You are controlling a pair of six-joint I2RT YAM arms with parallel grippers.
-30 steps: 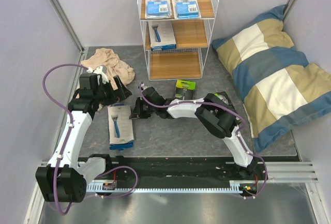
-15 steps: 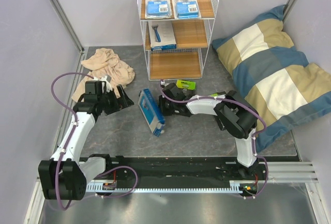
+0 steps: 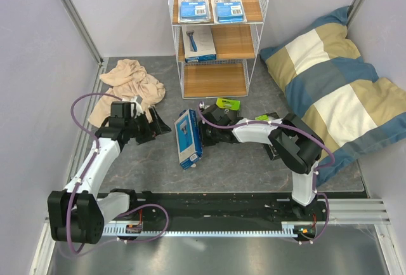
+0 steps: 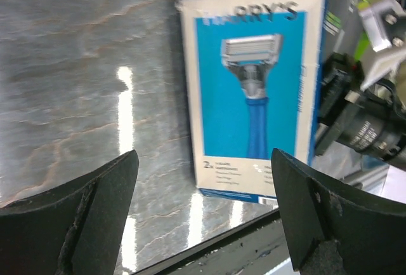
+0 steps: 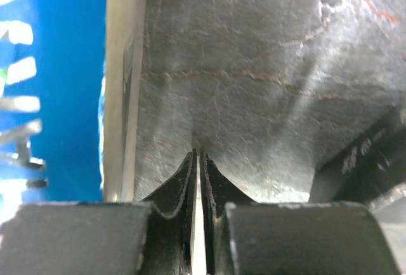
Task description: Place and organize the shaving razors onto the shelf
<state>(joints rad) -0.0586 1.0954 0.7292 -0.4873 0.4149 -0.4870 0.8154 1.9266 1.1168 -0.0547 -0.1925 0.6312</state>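
My arms [image 3: 93,160] are white shells with black joints, and a purple cable [image 3: 72,108] loops back behind each claw. My left claw [image 4: 203,154] has broad matte-black wedge fingers [image 4: 95,211]; my right claw [image 5: 196,154] has the same.

Bright, even overhead light in top view; shadows soft, frame sharp corner to corner. Left wrist cam: white glare patches on grey tabletop [image 4: 76,65] at 8 o'clock; fingers [image 4: 95,218] of left gripper [image 4: 203,155] soft. Right wrist cam: blue razor pack [image 5: 57,84] at 9 o'clock blurred w/ highlights blown; tabletop texture crisp.
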